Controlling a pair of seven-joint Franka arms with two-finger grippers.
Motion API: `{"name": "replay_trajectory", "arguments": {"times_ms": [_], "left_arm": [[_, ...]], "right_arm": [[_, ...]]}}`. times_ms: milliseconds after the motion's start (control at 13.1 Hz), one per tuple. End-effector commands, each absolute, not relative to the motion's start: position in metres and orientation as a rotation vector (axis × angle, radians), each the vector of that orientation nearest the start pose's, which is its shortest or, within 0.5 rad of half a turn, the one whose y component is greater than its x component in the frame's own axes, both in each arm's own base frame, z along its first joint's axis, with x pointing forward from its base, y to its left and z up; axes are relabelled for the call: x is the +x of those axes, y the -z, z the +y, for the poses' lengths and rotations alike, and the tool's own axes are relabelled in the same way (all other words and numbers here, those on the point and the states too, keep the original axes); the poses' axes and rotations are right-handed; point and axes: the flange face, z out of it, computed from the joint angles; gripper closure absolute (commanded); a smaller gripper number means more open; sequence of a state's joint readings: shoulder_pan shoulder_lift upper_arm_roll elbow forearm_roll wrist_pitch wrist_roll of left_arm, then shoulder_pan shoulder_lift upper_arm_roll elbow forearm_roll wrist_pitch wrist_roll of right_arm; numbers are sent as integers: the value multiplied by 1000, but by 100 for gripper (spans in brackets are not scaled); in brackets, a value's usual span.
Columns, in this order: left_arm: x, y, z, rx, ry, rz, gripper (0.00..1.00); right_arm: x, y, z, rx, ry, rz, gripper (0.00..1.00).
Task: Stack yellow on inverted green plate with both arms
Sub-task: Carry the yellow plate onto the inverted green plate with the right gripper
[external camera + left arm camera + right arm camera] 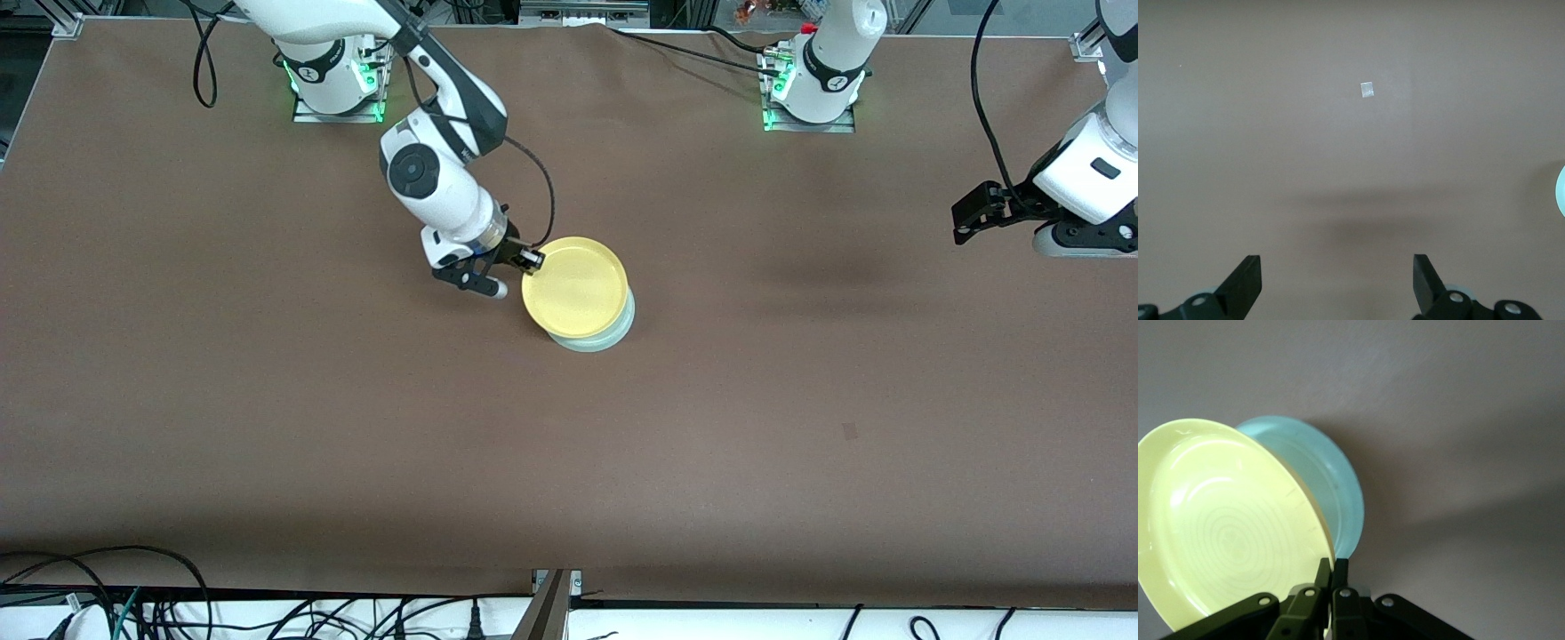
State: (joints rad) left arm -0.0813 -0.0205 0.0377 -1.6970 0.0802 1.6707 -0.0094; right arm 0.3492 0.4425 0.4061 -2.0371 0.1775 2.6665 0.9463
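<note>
The yellow plate (576, 286) lies over the pale green plate (613, 336) in the middle of the table, right side up. Only the green plate's edge shows under it. My right gripper (532, 259) is shut on the yellow plate's rim at the edge toward the right arm's end. In the right wrist view the fingers (1332, 568) pinch the yellow rim (1225, 527), with the green plate (1331, 487) just under it. My left gripper (969, 216) hangs open and empty over the table's left-arm end, waiting. Its fingertips (1248, 280) stand wide apart over bare table.
A small pale square mark (1367, 89) lies on the brown table (267, 400) under the left gripper. Cables run along the table's front edge (178, 604).
</note>
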Motion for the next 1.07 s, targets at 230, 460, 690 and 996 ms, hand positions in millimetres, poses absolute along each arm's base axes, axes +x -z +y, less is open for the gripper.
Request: {"name": "replay_trajectory", "arguments": {"times_ms": [230,460,690,996], "left_arm": [[549,-591,-18,-3032,22,76,0],[549,-590,-18,-3032,19,76,0],[549,-591,-18,-3034,22,75,0],[549,-591,-18,-3031,24,76,0]], "right_arm": [[429,-247,417,-2730,-29,577,100],[441,-233,404,-2740,-16,608,100],[448,-222,404,-2746,-10,602,100],[440,-217,413,-2754,2,581,100]]}}
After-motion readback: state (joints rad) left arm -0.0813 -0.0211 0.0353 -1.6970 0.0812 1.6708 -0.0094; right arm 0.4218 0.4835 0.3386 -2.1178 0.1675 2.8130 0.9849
